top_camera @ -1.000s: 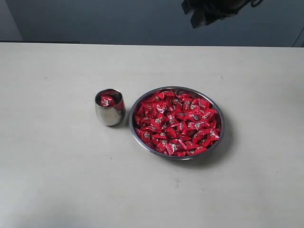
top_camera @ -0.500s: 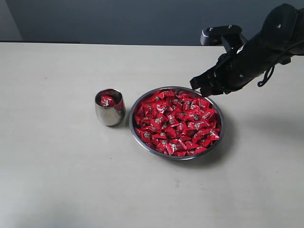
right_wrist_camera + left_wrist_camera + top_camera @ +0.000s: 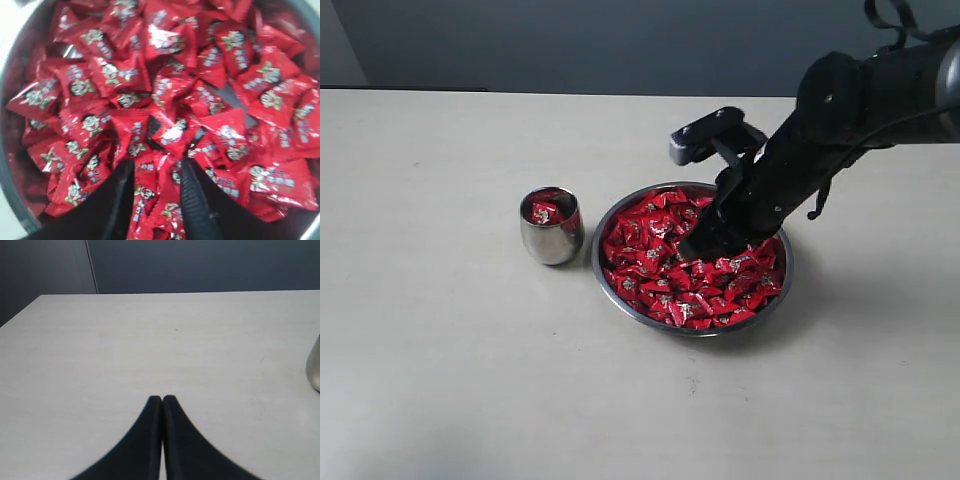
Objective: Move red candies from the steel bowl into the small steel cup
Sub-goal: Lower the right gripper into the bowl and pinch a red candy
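The right hand point(image 3: 696, 244) is coming down over the wide shallow steel bowl point(image 3: 692, 333), its dark fingers point(image 3: 119, 200) standing apart with their tips above the shiny red wrapped candies point(image 3: 170, 135) that fill the bowl. One or two candies lie below the gap between the fingers, and more are heaped just beyond the tips. The step in hand looks to be the pick. Doing it well means closing on a single wrapper rather than a clump. The candies overlap and their slick foil is likely to slide, so the tips should sink only far enough to take one candy's body from both sides, not a crimped edge, and should close slowly. Pushing deeper risks scraping the bowl's floor or shoving the bowl across the pale surface point(image 3: 450, 380). Once clamped, a straight lift would let loose neighbours drop back into the heap. The small polished steel cup point(image 3: 551, 240) stands beyond the fingertips, just outside the bowl's rim, with a red candy showing inside. Its mouth is narrow, so the hand should release only when centred above it. The left hand point(image 3: 162, 399) hovers over bare surface, fingers together and holding nothing.
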{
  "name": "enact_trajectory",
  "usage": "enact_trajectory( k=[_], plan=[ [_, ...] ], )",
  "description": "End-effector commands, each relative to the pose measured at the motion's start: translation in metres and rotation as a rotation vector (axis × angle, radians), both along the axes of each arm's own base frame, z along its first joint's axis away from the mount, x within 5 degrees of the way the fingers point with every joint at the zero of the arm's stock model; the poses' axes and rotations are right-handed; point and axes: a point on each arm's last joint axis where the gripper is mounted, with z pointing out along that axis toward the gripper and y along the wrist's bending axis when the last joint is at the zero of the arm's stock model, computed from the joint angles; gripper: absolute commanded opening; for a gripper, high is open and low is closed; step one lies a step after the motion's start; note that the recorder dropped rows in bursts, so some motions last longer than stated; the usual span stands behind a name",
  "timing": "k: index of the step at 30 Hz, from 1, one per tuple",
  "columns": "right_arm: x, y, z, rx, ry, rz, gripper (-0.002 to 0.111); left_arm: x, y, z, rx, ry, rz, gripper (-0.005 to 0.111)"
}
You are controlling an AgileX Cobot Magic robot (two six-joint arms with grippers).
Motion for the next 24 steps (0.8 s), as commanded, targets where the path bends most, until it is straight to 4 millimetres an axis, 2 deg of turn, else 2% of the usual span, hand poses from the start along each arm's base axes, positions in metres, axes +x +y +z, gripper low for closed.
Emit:
enact_trajectory(
  k=[1,9,19,24],
  plan=[
    [-0.008,0.008,-0.006,-0.095,-0.055,0.158,0.031,0.0,0.0,0.0,-0.005,-0.012,-0.005,0.0],
    [-0.01,0.005,-0.008,-0.176,-0.079,0.241,0.031,0.0,0.0,0.0,-0.005,-0.012,-0.005,0.0],
    [-0.01,0.006,-0.008,-0.164,-0.075,0.231,0.031,0.0,0.0,0.0,-0.005,-0.012,-0.005,0.0],
    [-0.01,0.009,-0.016,-0.172,-0.056,0.234,0.031,0.0,0.0,0.0,-0.005,-0.012,-0.005,0.0]
  ],
)
